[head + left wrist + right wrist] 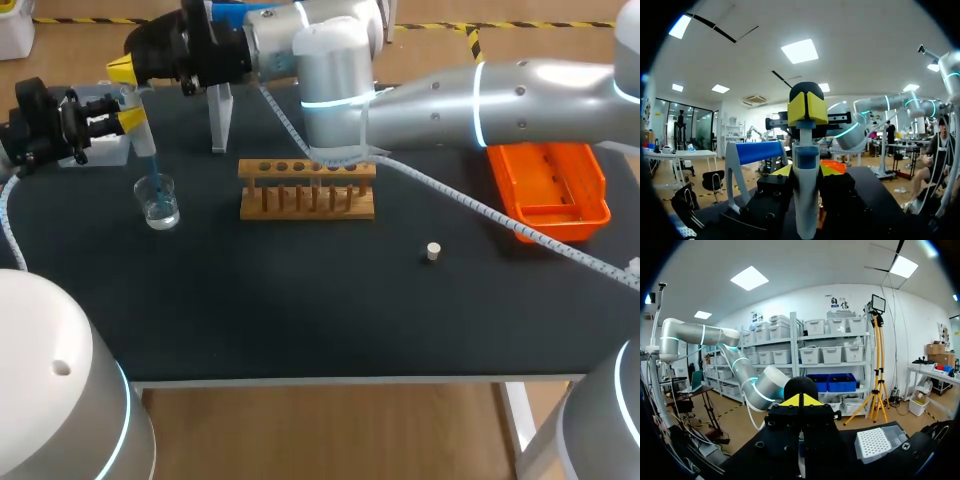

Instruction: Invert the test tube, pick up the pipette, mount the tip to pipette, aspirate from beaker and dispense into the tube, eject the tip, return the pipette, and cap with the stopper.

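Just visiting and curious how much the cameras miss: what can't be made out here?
Test tube: head view, the right arm crosses the rack's far side and the holes are too small; none can be told.
Liquid in the pipette tip: head view, too small.
Beaker: both wrist views, hidden beneath the left gripper and right gripper.
Tray: head view, far edge under the right arm.

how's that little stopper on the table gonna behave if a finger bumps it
The stopper looks small and cork-like, so probably light and easily shoved. It seems to stand on end on the black table; a sideways bump might tip it, and its round body would then likely roll.
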